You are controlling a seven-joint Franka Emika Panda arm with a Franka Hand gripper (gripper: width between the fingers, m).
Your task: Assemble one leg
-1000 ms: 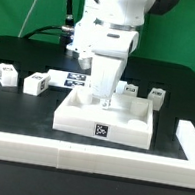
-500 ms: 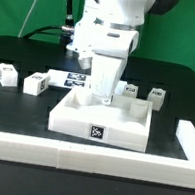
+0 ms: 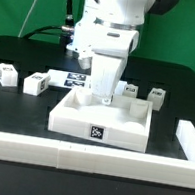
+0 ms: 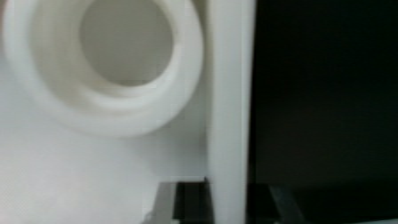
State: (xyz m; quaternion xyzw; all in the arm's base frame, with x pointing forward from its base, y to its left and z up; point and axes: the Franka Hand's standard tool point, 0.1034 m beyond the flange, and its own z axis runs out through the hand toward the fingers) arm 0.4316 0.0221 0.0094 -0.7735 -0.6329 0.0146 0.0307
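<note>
Gripper point(image 3: 104, 94) is held low over the large flat white tray-like piece point(image 3: 74, 122); it is nearly closed. A small white rectangular plastic leg point(image 3: 34, 82) is seen loose at middle left; none seems fitted.

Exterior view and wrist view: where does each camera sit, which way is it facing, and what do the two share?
Exterior view: off the arm, looking slightly down at the tagged wall of the white tray-like piece; the arm and its end effector, low over the piece, show.
Wrist view: on the wrist, very close to a round socket and a white edge, black table beyond; the end effector's fingers show at the bottom.
Shared: the end effector and probably the tray-like piece, the socket being one of its corners.
</note>
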